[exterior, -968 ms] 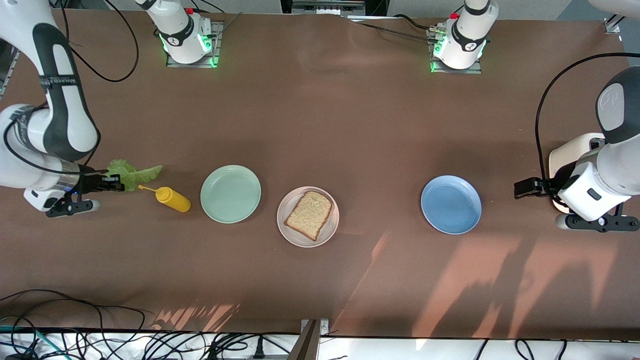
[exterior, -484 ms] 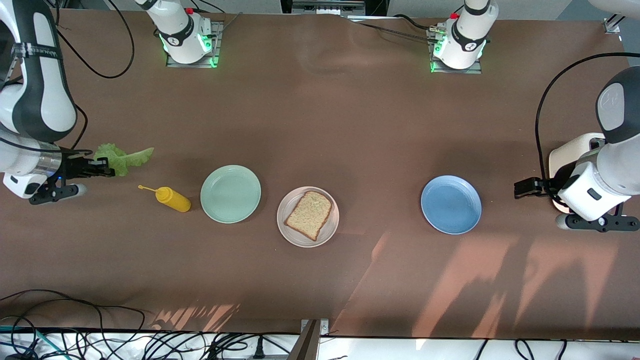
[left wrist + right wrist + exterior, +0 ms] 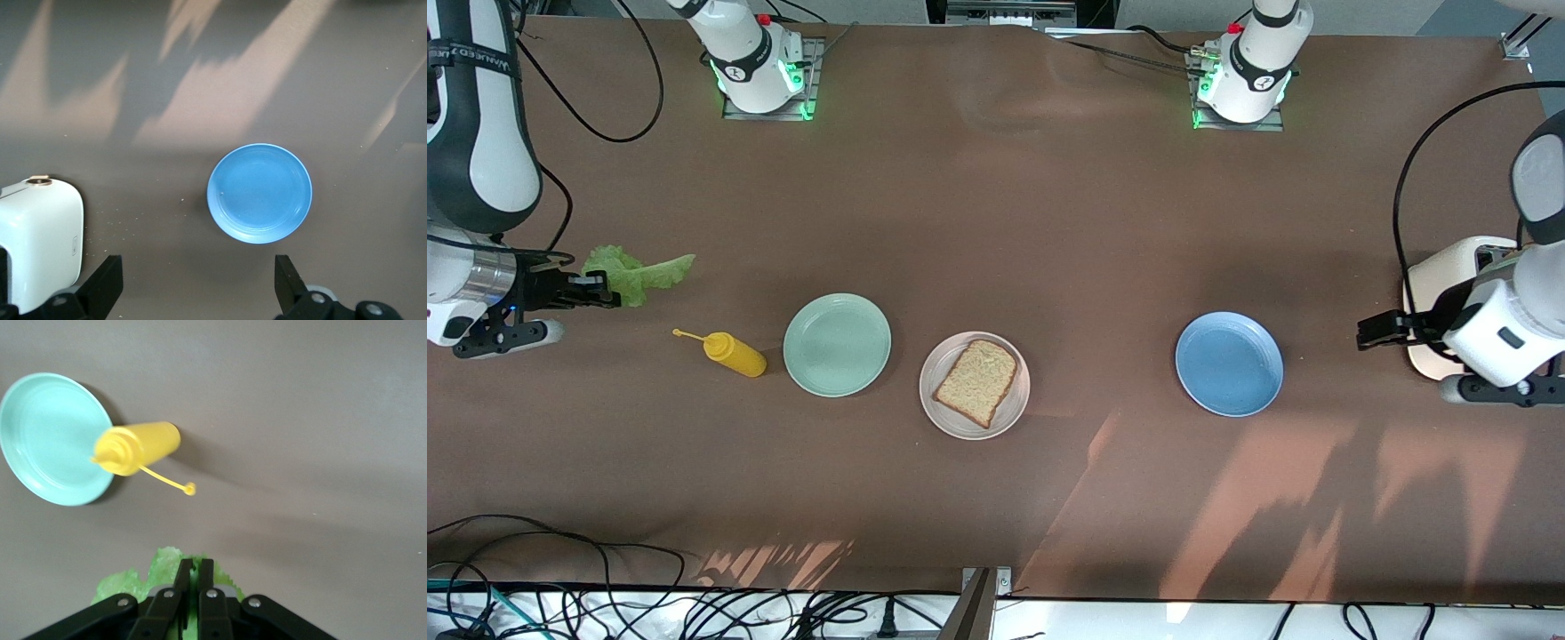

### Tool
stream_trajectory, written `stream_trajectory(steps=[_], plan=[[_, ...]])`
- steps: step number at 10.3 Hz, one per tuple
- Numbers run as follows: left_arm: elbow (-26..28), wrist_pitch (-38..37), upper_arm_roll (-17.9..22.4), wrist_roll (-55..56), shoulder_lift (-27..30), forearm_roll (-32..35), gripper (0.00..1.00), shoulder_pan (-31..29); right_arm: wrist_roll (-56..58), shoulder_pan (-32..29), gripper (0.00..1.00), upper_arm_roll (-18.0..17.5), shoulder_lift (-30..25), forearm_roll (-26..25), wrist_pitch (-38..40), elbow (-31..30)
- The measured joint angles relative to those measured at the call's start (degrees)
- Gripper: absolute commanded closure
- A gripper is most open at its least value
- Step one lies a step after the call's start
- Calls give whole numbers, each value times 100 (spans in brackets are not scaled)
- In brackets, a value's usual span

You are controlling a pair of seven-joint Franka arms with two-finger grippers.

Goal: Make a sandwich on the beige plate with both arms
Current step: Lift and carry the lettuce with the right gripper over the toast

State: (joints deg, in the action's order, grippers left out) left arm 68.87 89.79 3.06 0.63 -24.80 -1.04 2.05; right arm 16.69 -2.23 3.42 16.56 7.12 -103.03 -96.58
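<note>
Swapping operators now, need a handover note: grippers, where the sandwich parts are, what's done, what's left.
Right gripper: shut on the lettuce leaf, held in the air at the right arm's end of the table.
Left gripper: open and empty, waiting at the left arm's end, beside the white toaster.
Beige plate: mid-table, between the mint-green plate and the blue plate.
Done: one toast slice on the beige plate.
Left: lettuce onto that slice, then the second slice, not in view.
</note>
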Motion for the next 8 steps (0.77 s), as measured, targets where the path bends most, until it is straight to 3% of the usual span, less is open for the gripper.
stream_trajectory(steps=[4,8], plan=[[7,-50,-29,-16,51,0,0,-114,-2039,1237,100,-40,281,59,469,942],[32,-53,-65,-16,51,0,0,-109,-3669,1957,100,-38,894,660,476,1785]])
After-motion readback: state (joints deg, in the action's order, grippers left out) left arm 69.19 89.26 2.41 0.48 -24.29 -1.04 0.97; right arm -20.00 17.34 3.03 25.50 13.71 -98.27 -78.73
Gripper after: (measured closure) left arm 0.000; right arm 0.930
